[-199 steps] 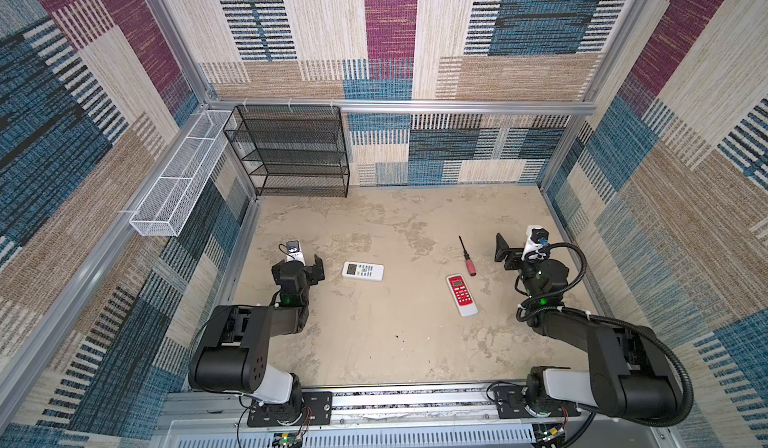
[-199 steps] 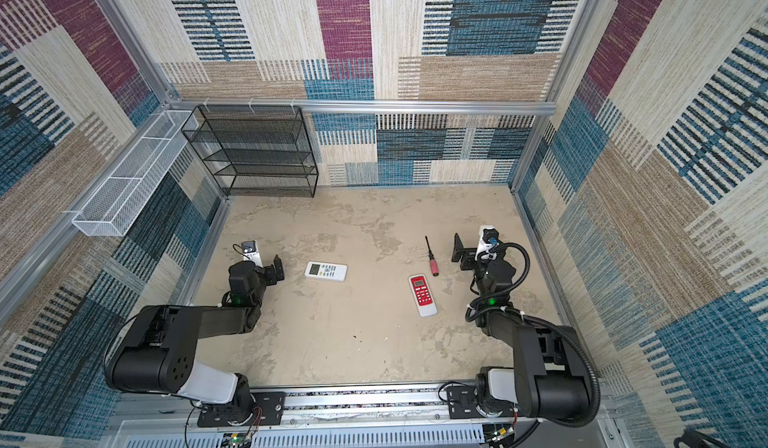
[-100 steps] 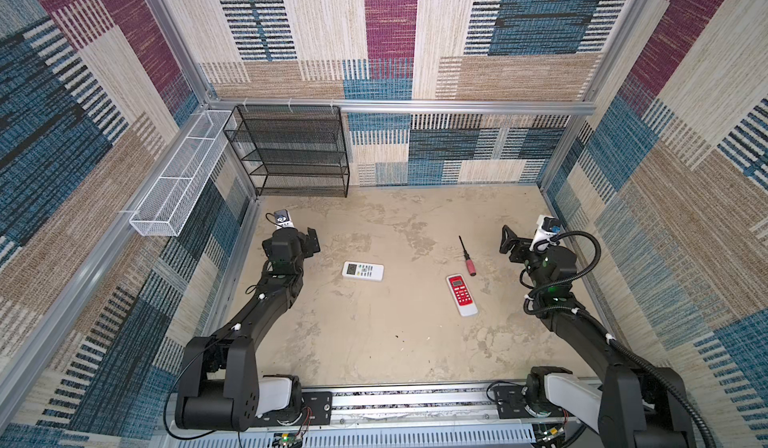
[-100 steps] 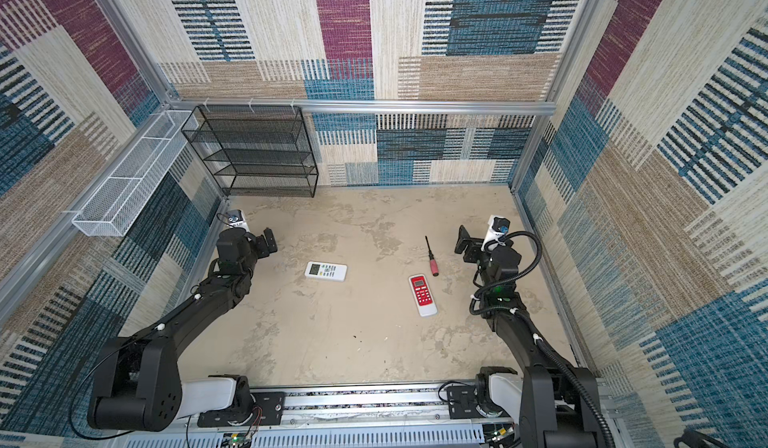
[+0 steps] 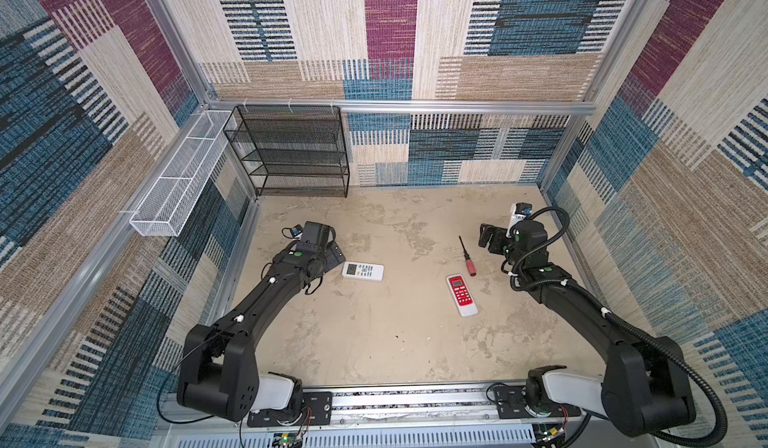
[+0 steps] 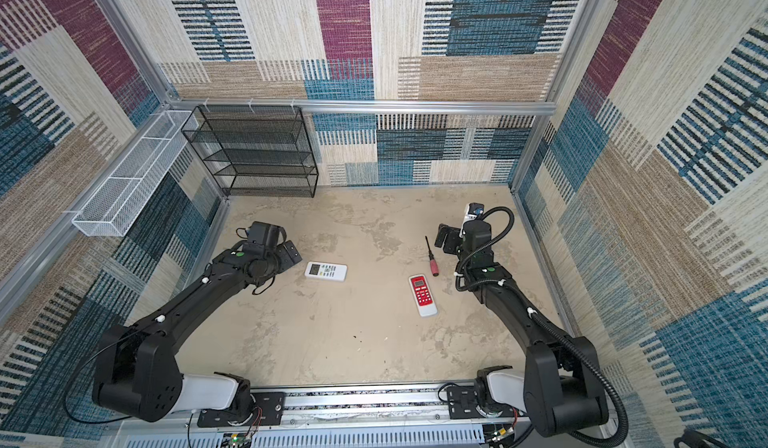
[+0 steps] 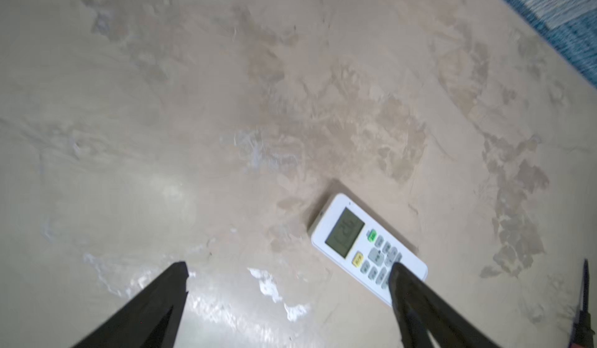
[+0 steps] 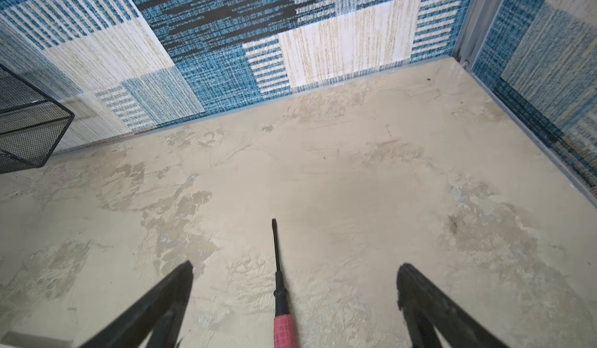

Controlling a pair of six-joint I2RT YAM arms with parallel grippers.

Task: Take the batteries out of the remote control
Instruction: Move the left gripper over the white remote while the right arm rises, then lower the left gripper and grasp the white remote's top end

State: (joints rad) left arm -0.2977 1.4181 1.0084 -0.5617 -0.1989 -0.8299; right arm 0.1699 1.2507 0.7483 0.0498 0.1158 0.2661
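- Left jaws: wide open and empty, well above the table (image 5: pixel 374 342) just beside the screen end of the white remote (image 5: pixel 363 271).
- In the left wrist view one finger (image 7: pixel 416 298) covered a corner of the white remote (image 7: pixel 361 246). Contact could not be judged there.
- Right jaws: wide open and empty, close to the tip end of the screwdriver (image 5: pixel 467 257).
- In the right wrist view the black shaft ran up between the two fingers (image 8: pixel 155 301). The red handle of the screwdriver (image 8: pixel 279 285) was cut off by the frame edge.
- Red remote (image 6: pixel 422 295): flat on the table, near the screwdriver handle but apart from it, and well apart from the white remote. It appeared in neither wrist view.
- Batteries: hidden in every view. Both remotes lay buttons up, backs against the table, so no compartment showed.
- At the edge of the left wrist view the screwdriver was only a blurred dark sliver.
- Black rack (image 5: pixel 291 151): against the back wall. Only one mesh corner (image 8: pixel 26 130) entered the right wrist view.
- White basket (image 5: pixel 178 176): on the left wall, its contents impossible to make out.
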